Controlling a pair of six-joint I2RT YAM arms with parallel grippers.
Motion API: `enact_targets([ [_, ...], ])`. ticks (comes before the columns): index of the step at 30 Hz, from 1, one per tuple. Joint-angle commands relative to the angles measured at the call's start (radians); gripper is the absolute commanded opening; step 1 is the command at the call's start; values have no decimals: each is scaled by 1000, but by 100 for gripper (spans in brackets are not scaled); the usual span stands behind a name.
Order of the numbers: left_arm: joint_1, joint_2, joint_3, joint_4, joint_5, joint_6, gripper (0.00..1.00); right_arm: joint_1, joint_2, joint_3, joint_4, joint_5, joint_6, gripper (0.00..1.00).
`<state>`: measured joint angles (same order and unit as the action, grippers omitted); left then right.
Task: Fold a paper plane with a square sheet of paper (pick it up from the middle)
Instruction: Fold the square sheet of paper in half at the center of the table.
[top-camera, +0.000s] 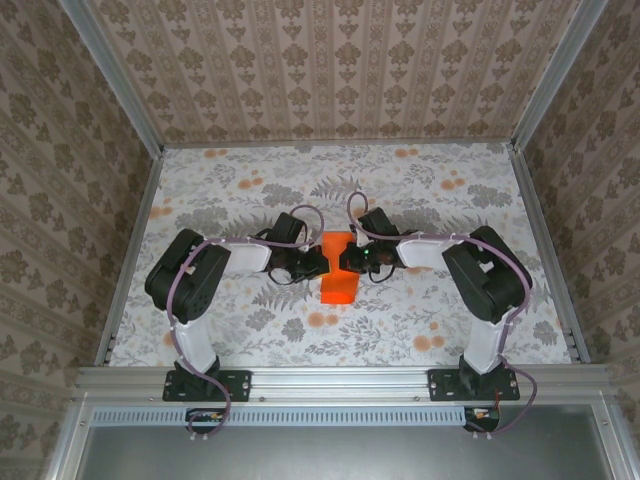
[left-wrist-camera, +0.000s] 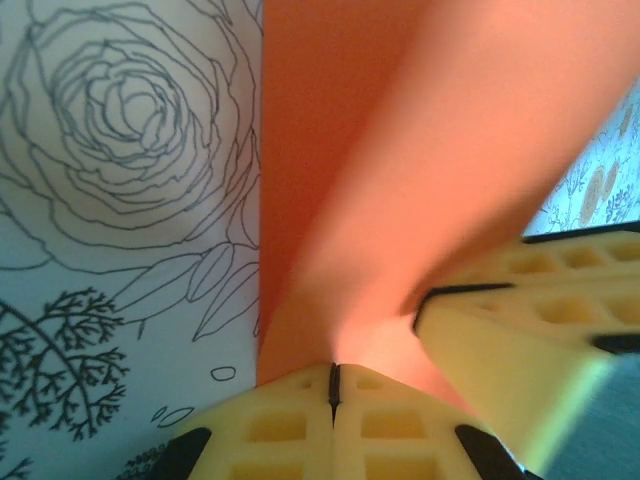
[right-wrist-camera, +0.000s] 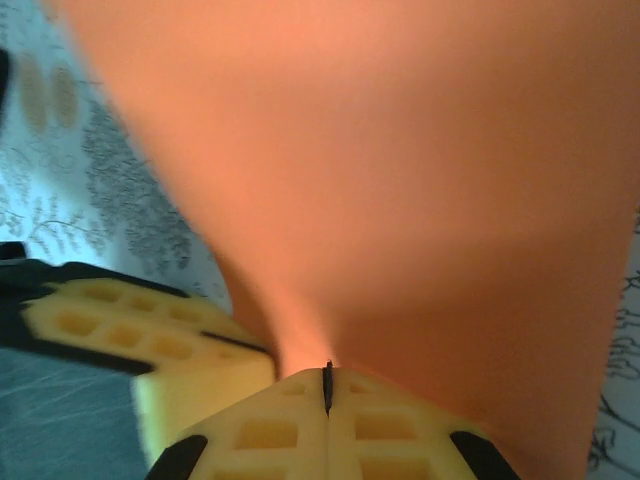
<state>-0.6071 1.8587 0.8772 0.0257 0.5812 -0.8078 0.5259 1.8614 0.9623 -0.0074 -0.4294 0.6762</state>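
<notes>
Folded orange paper (top-camera: 339, 282) at the middle of a flowered table (top-camera: 230, 205), between two grippers. Left gripper (left-wrist-camera: 333, 383) fingers (left-wrist-camera: 280, 432) pressed together, pinching one edge. Right gripper (right-wrist-camera: 327, 383) fingers (right-wrist-camera: 385, 435) likewise, pinching the opposite edge.

orange paper (right-wrist-camera: 380, 180): blurred, cropped at top edge | fold shape: cannot tell
</notes>
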Motion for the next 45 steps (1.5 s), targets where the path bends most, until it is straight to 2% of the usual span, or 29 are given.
enact_targets([
  [1, -6, 125, -97, -292, -201, 12, 0, -19, 28, -3, 26, -29, 5, 0],
  [11, -6, 128, -103, -291, -197, 12, 0, -191, -25, -118, 10, 20, -44, 0],
  [14, -6, 125, -101, -290, -195, 13, 0, -196, -85, -92, -27, 36, -65, 0],
  [18, -8, 122, -98, -289, -192, 15, 0, -180, -154, -84, 24, 4, -51, 0],
  [25, -8, 123, -90, -295, -190, 21, 0, -86, -37, -10, 121, -99, 7, 0],
  [30, -10, 122, -90, -301, -190, 19, 0, -76, 59, 32, 167, -126, 43, 0],
  [34, -10, 121, -93, -302, -191, 19, 0, -92, 97, 41, 148, -99, 37, 0],
  [40, -10, 119, -115, -279, -190, 4, 0, -181, 104, 6, 131, -53, -7, 0],
  [45, -10, 115, -119, -276, -188, 4, 0, -233, 61, 16, 65, 3, -62, 0],
])
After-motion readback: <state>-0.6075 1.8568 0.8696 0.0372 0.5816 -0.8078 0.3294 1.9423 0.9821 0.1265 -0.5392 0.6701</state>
